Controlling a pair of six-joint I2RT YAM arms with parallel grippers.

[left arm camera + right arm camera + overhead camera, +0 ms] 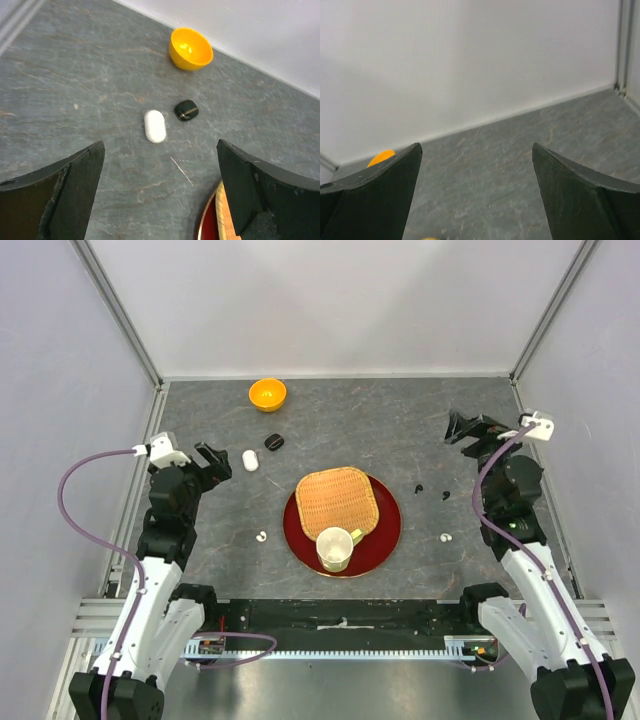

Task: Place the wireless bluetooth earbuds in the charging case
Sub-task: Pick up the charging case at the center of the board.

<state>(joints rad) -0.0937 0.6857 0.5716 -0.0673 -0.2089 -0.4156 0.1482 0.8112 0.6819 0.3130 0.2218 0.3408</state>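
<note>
Four earbuds lie loose on the table (400, 420): one white earbud (262, 536) on the left arm's side, the second white earbud (445, 537) and the black earbuds (419, 487) on the right arm's side. Both grippers have their jaws spread wide and hold nothing. The left gripper (216, 462) is the nearer to the white charging case (155, 126), which lies just ahead of it beside the black charging case (186, 110). Its long axis points away, so the fingers would close across its narrow width. The right gripper (453, 430) is well apart from both cases.
</note>
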